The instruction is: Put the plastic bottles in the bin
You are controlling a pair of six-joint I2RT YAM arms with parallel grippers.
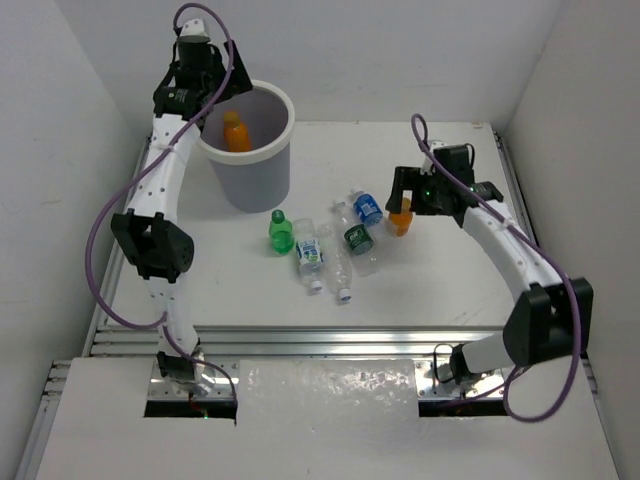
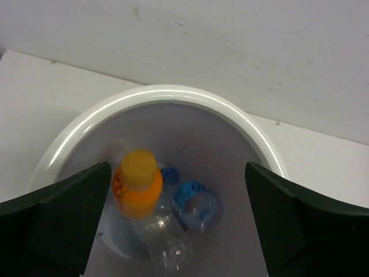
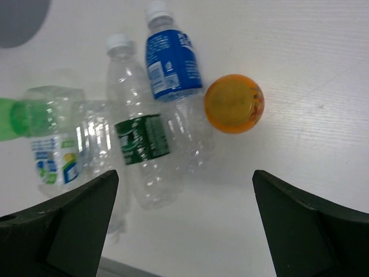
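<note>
The grey bin [image 1: 283, 112] stands at the back left. My left gripper [image 1: 215, 100] hangs open and empty over its left rim. In the left wrist view [image 2: 179, 231] the white rim [image 2: 173, 92] curves ahead; inside lie a blurred orange bottle [image 2: 137, 182], a blue-capped bottle [image 2: 195, 205] and a clear one [image 2: 167, 245]. My right gripper [image 1: 412, 205] is open above an upright orange bottle [image 1: 400, 222], which shows from above in the right wrist view [image 3: 233, 104]. Beside it lie a blue-labelled bottle [image 3: 172, 63], a dark-green-labelled one [image 3: 141, 144], a clear blue-white one [image 3: 52, 153] and a green one [image 3: 8, 118].
The loose bottles form a cluster mid-table, green bottle [image 1: 281, 232] at its left. A long clear bottle [image 1: 340, 265] lies among them. White walls close in at the back and both sides. A metal rail [image 1: 320, 340] runs along the table's near edge.
</note>
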